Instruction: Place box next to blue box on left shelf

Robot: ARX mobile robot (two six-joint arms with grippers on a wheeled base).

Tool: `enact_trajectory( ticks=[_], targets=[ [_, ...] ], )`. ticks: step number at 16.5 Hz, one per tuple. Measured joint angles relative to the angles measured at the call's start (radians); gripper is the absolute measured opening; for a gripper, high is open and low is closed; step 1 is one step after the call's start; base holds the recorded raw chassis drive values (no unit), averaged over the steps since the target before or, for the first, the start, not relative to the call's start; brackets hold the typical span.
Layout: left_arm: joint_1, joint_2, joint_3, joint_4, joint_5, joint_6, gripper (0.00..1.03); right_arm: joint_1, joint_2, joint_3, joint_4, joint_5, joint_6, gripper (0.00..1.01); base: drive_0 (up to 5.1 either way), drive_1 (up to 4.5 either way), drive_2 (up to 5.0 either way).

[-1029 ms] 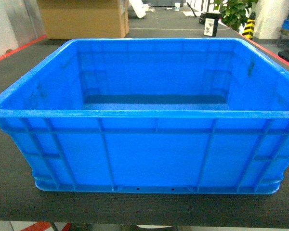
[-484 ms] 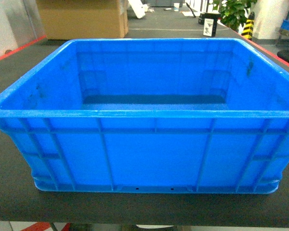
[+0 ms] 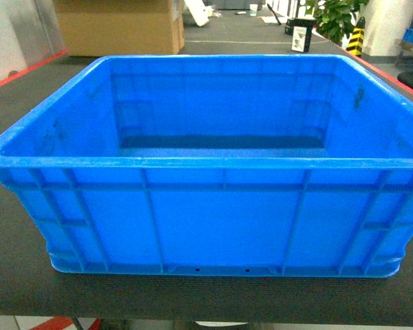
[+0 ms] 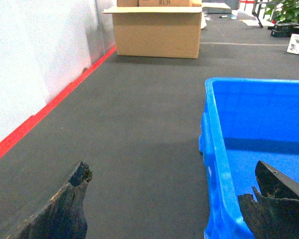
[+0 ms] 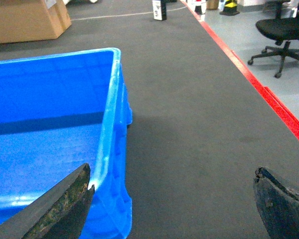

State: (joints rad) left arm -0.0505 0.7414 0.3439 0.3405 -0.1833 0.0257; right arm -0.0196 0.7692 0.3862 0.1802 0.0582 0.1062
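Nothing is differing from the earlier head pictures: the box [image 3: 206, 172] is sitting in the same spot on the dark mat [image 3: 14, 275], its near wall close to the mat's front edge, open top up and nothing inside. Both grippers are standing wide open. The left gripper [image 4: 172, 199] is held back from the box, its wrist view showing one finger [image 4: 65, 209] against the mat outside and the other against the inside of the box. The right gripper [image 5: 174, 201] is held back likewise, its wrist view showing the inner finger [image 5: 65, 204] against the box and the outer one against bare mat. Behind the box, a cardboard carton [image 3: 117, 26] is standing at the mat's far left, a potted plant [image 3: 334, 17] at the far right. An office chair [image 5: 284, 35] is standing beyond the red line [image 5: 269, 94] bordering the mat's right edge.
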Motion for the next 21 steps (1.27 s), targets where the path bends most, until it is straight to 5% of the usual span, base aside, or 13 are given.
enact_trajectory(
  ticks=[5, 10, 20, 21],
  targets=[
    [-0.084, 0.516, 0.337, -0.011, -0.019, 0.007, 0.98, 0.042, 0.510, 0.394, -0.076, -0.064, -0.025, 0.98, 0.0, 0.00, 0.0],
    [-0.108, 0.729, 0.433, -0.048, -0.045, -0.027, 0.98, 0.084, 0.797, 0.571, -0.124, -0.088, -0.017, 0.98, 0.0, 0.00, 0.0],
    [-0.124, 0.846, 0.493, -0.130, -0.049, -0.109, 0.98, 0.132, 0.913, 0.621, -0.152, -0.051, 0.000, 0.98, 0.0, 0.00, 0.0],
    [-0.124, 0.846, 0.493, -0.129, -0.050, -0.106, 0.94, 0.137, 0.913, 0.623, -0.155, -0.050, 0.006, 0.90, 0.0, 0.00, 0.0]
  ],
)
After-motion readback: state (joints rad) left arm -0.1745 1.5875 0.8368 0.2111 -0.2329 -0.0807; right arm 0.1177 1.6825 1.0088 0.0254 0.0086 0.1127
